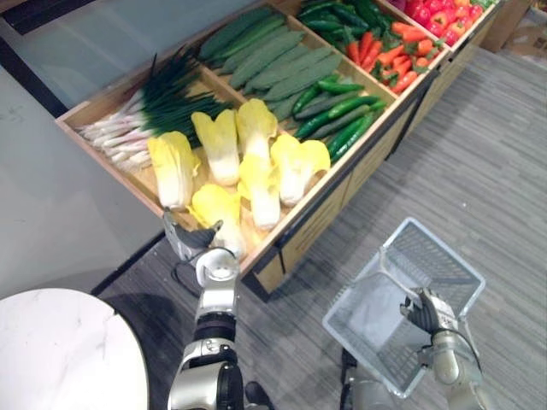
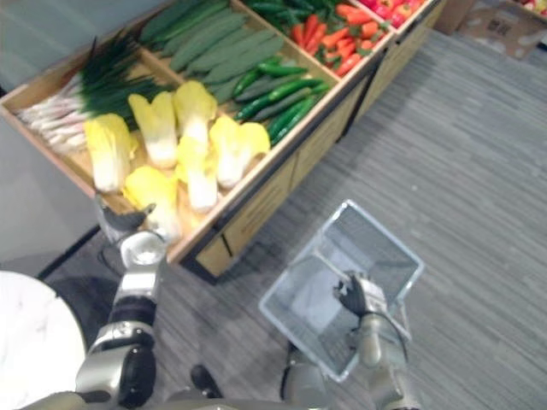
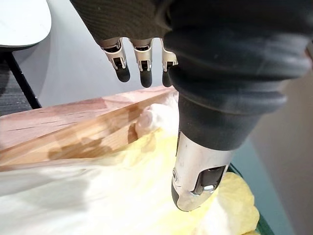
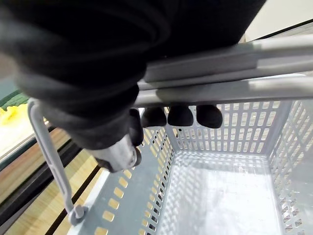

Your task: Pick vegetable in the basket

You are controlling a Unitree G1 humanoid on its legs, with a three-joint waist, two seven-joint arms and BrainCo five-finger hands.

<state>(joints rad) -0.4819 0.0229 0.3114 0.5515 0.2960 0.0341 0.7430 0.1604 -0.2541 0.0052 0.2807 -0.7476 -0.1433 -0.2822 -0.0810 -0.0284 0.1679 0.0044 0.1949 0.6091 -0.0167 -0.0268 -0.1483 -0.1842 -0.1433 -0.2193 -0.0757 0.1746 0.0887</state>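
The vegetable nearest the left robot hand [image 1: 186,237] is a cabbage [image 1: 218,209], pale yellow with crinkled leaves and a white base. It lies on its side in the front corner compartment of the wooden stand [image 1: 342,195], among several like it and close against the stand's wooden rim. The hand's straight fingers [image 3: 142,66] are to its left, at the stand's rim, and the thumb is low beside its leaves; contact cannot be made out.

The basket [image 1: 432,256] is pale grey plastic with latticed walls. It hangs tilted over the floor in front of the stand, its perforated bottom bare. The right robot hand [image 1: 427,314] is curled round its handle [image 4: 230,61].
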